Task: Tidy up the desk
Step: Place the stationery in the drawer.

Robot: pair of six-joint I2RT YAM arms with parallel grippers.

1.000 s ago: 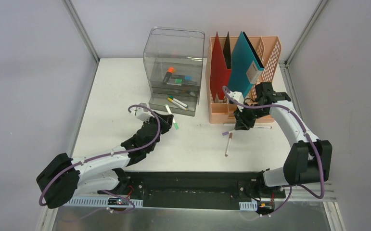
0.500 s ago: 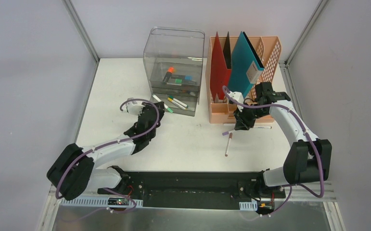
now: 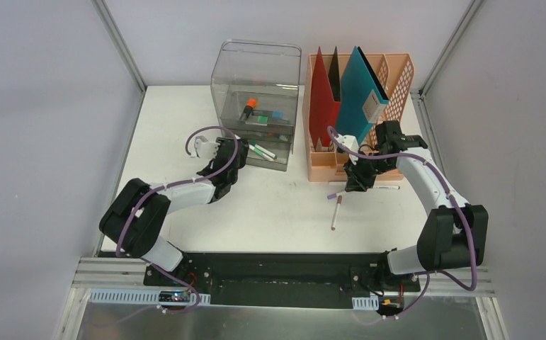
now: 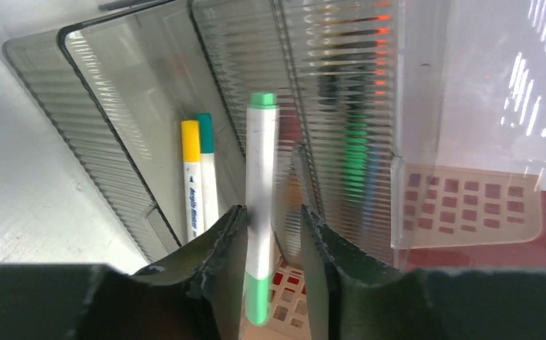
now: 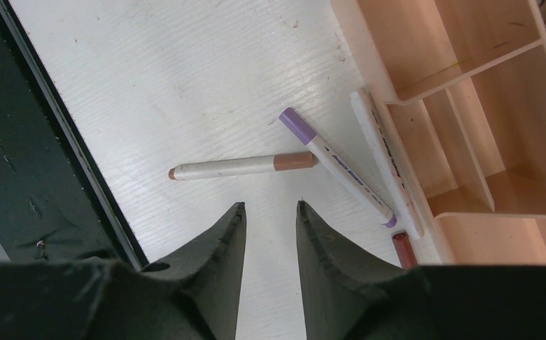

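Observation:
On the white desk (image 3: 178,113), my left gripper (image 3: 233,157) reaches over the pulled-out bottom drawer (image 4: 114,142) of the clear drawer box (image 3: 256,99). A white marker with green ends (image 4: 260,212) stands between its jaws. It rests against the left finger, with a gap to the right one, so the gripper is open. A yellow-capped marker (image 4: 191,177) and a teal-capped one (image 4: 206,170) lie in the drawer. My right gripper (image 3: 358,185) hovers open and empty above the desk, near a purple-capped marker (image 5: 340,170) and a brown-tipped marker (image 5: 238,166).
The peach file rack (image 3: 390,78) holds red and teal folders at the back right. A white pen (image 5: 383,159) lies along its front edge, with a red-brown piece (image 5: 402,249) beside it. Grey walls and aluminium rails border the desk.
My left arm swung forward from the desk's middle to the drawer box, carrying the green-ended marker, and its jaws have widened a little. The right arm has not moved.

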